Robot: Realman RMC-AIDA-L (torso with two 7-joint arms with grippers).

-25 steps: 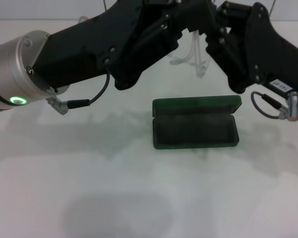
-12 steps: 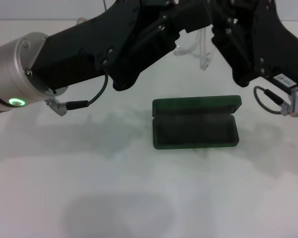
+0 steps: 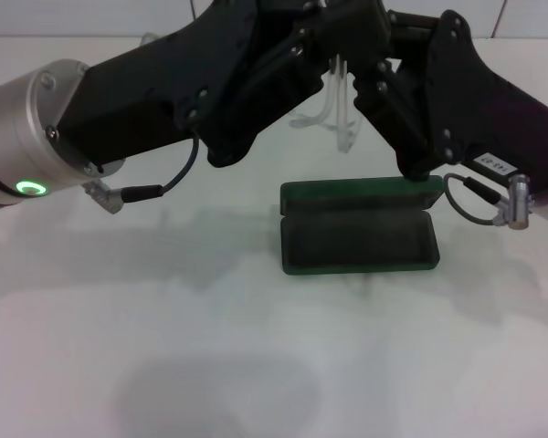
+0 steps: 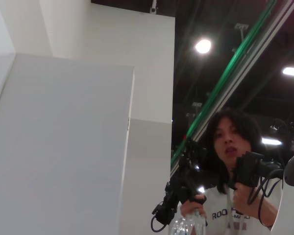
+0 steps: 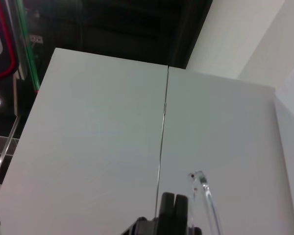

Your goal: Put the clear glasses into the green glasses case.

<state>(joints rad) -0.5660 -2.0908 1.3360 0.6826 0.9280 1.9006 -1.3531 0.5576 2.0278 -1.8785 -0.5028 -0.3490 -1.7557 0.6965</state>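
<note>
The green glasses case [image 3: 358, 239] lies open on the white table right of centre, its lid [image 3: 362, 192] folded back on the far side and its dark lining bare. The clear glasses [image 3: 333, 111] hang in the air just behind the lid, arms pointing down. My right gripper [image 3: 354, 80] reaches in from the right and is shut on the clear glasses. In the right wrist view one clear arm [image 5: 206, 201] rises beside the closed fingers [image 5: 169, 204]. My left gripper [image 3: 333, 41] sits right above and against the glasses; its hold is hidden.
The white table [image 3: 164, 347] stretches out in front of and to the left of the case. Both black forearms cross above the table's far half. A cable plug [image 3: 516, 208] hangs from the right arm near the lid's right end.
The right arm has shifted slightly to the left, carrying the clear glasses along. The left arm and the case have stayed put.
</note>
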